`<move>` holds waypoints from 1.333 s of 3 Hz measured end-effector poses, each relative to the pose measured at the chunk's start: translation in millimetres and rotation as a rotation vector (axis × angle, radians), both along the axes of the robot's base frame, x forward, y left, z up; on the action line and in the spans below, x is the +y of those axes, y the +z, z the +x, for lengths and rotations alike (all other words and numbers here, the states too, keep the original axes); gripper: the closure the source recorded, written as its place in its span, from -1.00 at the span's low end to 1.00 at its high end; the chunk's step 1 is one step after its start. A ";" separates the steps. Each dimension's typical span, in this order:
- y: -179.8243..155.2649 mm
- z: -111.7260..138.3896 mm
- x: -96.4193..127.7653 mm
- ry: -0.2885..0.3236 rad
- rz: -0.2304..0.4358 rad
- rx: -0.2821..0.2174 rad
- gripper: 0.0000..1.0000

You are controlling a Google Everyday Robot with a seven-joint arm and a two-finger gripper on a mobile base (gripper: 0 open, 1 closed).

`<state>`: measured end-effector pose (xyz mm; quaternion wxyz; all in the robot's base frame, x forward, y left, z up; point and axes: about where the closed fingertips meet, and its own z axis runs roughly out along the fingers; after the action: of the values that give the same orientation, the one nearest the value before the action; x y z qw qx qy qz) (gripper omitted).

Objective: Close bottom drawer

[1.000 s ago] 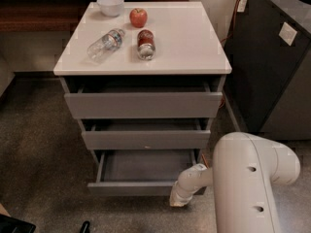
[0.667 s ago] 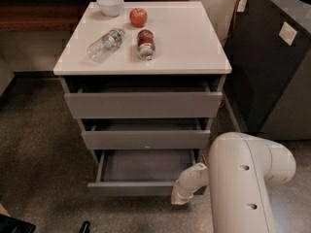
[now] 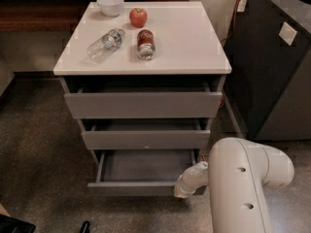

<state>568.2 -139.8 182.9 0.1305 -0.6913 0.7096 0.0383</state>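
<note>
Obs., standing in front of the unit: grey three-drawer cabinet under a white surface (image 3: 189, 42). The bottom drawer (image 3: 138, 189) is pulled out, further forward than the two above it, its shallow grey inside in plain sight and its flat front nearest the floor. The middle drawer (image 3: 146, 140) and the top drawer (image 3: 143, 105) each show a dark gap behind their fronts, so neither is fully in. The gripper (image 3: 185, 185) sits low, at the right front corner of the bottom drawer, touching or just beside the right end of its front; contact not resolvable from here. Whether the gripper is spread or closed cannot be made out, as it shows only as a pale rounded end. The white arm (image 3: 243, 193) comes in from lower right, bulky and close to the viewer. On the surface: white bowl (image 3: 110, 5) at the back left, red apple (image 3: 138, 17) just beside it to the right, a clear water bottle (image 3: 104, 43) lying on its side, a red can (image 3: 145, 43) also on its side, near the bottle but apart. Dark grey cabinet (image 3: 272, 67) stands to the right.
</note>
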 end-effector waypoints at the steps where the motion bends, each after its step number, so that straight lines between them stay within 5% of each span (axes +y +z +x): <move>1: -5.2 19.3 -3.6 -0.009 0.007 -0.039 1.00; 4: -7.7 71.4 0.0 0.013 0.013 -0.107 1.00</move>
<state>639.6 -139.8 175.3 0.1725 -0.6963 0.6967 0.0067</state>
